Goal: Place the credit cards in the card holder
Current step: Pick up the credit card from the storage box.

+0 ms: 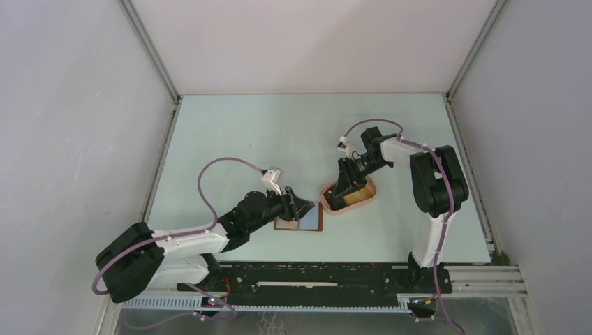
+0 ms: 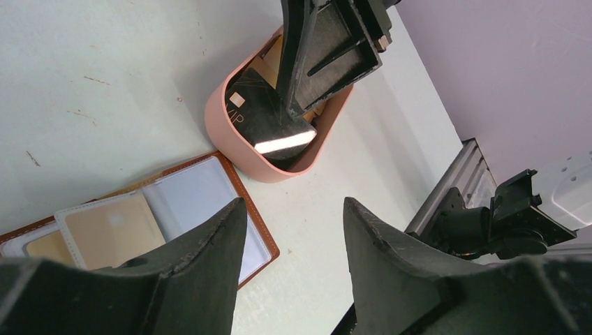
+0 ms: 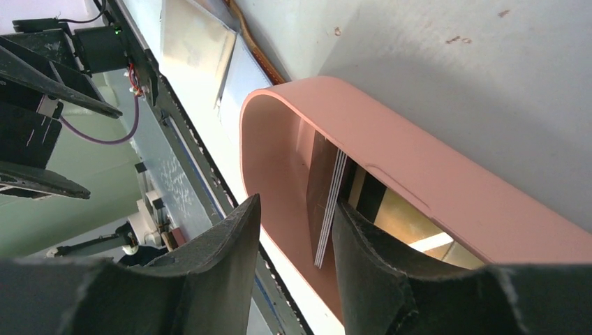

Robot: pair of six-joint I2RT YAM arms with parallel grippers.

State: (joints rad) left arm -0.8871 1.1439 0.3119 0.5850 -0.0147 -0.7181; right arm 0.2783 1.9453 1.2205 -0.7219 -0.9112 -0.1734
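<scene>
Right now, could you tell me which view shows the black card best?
Left wrist: the black card shows its face, chip and lettering, in the pink tray. Right wrist shows only thin card edges; in top external the right gripper covers it.

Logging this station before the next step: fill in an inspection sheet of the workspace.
Surface: pale table, a few small marks.
Job's things: card holder lies open, tan card in one pocket; credit cards tilted on edge in the pink tray.
Clutter: nothing seen.
Grippers: left gripper open, empty, beside the card holder; right gripper open, fingers either side of the credit cards.
Cables: left purple cable and right purple cable loop above the arms.
Surroundings: white walls; black rail at the near edge.
</scene>
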